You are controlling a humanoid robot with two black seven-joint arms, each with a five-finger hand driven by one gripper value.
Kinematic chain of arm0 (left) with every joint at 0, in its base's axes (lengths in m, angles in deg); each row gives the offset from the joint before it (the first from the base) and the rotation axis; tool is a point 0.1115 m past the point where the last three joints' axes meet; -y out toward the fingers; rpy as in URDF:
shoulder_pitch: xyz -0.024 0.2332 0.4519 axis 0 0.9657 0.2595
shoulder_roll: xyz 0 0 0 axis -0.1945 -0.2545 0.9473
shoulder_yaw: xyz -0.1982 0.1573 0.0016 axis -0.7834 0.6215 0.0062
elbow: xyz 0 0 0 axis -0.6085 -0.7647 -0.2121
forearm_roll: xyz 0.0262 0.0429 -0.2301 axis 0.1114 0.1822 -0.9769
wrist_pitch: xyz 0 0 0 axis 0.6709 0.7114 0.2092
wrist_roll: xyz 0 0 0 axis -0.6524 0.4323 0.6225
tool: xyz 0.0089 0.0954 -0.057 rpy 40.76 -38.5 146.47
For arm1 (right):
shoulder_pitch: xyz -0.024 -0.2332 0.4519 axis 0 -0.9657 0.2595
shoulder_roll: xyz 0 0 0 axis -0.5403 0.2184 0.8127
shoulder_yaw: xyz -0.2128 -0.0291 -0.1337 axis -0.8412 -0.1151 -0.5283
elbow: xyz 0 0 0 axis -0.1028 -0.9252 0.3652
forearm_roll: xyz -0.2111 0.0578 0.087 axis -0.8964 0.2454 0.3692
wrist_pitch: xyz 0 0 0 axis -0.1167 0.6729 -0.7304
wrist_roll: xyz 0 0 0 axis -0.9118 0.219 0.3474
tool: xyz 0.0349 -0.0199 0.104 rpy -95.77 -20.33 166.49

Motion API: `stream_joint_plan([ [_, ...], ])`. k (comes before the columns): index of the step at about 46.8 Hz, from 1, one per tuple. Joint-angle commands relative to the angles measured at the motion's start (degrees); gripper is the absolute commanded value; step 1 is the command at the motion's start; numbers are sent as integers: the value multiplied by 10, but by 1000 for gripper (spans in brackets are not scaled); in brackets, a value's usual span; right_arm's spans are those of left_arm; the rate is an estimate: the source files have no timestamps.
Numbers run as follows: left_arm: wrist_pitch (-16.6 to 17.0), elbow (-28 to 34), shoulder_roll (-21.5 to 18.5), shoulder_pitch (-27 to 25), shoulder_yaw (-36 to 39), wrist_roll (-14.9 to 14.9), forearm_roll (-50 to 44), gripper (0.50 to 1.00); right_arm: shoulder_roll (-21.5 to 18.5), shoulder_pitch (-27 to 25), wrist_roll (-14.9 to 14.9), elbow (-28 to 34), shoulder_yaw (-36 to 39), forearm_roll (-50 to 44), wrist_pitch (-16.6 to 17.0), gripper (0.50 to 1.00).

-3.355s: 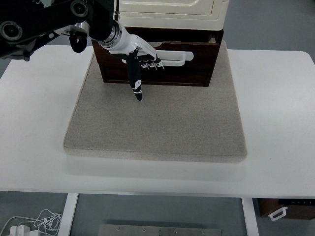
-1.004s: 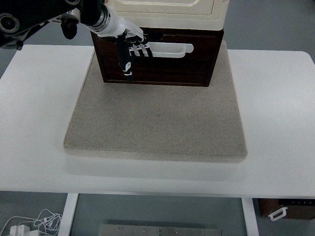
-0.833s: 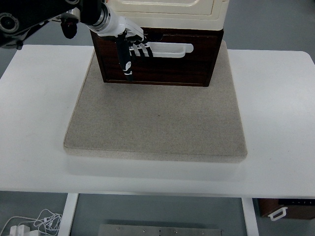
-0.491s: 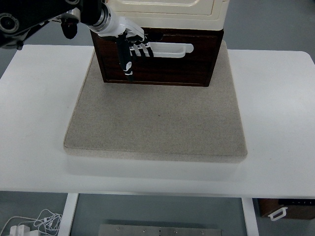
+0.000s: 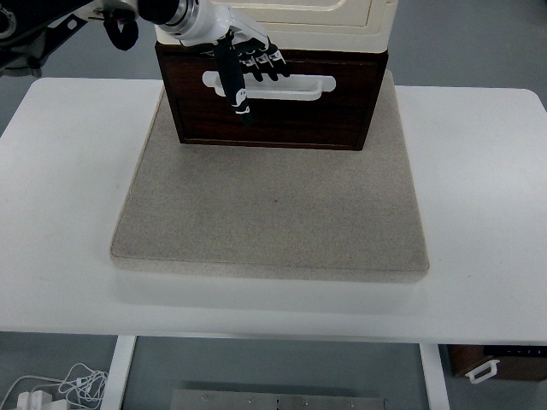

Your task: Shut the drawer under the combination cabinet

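White bench (image 5: 479,171), grey mat (image 5: 273,213), cabinet (image 5: 299,17) at the far edge. Drawer (image 5: 273,107) apparently flush, closing seemingly done. Left hand (image 5: 244,64) spread against the handle (image 5: 295,85), gripping nothing; only withdrawal left.

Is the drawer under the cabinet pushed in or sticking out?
Pushed in: the drawer front sits flush under the cream cabinet.
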Motion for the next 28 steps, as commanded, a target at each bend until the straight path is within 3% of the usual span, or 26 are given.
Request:
stream_joint_plan([
  [1,0,1,1,0,-14,0,-22,1000,0,0,0,0,0,0,0,952],
  [15,0,33,3,2,-82,0,-100,1000,0,0,-1,0,0,0,0,952],
  [28,0,35,29,6,-216,0,-130,1000,0,0,0,0,0,0,0,952],
])
